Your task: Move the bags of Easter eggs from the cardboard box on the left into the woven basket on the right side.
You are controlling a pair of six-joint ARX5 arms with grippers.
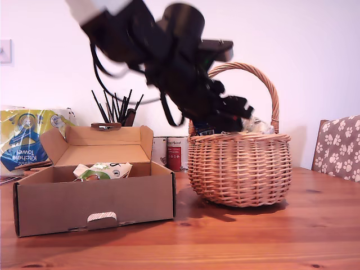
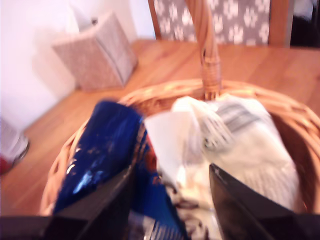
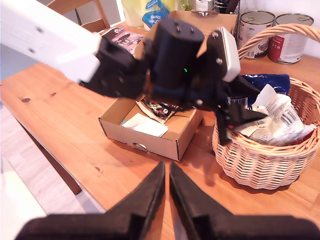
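Observation:
The woven basket [image 1: 239, 169] stands at the exterior view's right. My first gripper [image 1: 245, 119] reaches down into it under the handle. In the first wrist view that gripper [image 2: 172, 205] is open, its fingers [image 2: 112, 202] straddling a dark blue bag [image 2: 107, 147] and a white-grey bag [image 2: 235, 135] that lie in the basket [image 2: 295, 107]. The cardboard box [image 1: 93, 199] sits at the exterior view's left, lid open, with a green-and-white bag [image 1: 104, 170] inside. My second gripper [image 3: 167, 200] hangs shut and empty high above the table, looking down on box [image 3: 160, 142] and basket [image 3: 260, 165].
Behind the box are a yellow-blue kitchen towel pack [image 1: 22, 138], a pot of dark pens [image 1: 118, 109] and tins [image 1: 169, 152]. A paw-print chair [image 1: 340, 146] stands at the exterior view's right. A patterned box [image 2: 95, 55] sits beyond the basket. The table edge [image 3: 65, 170] is near.

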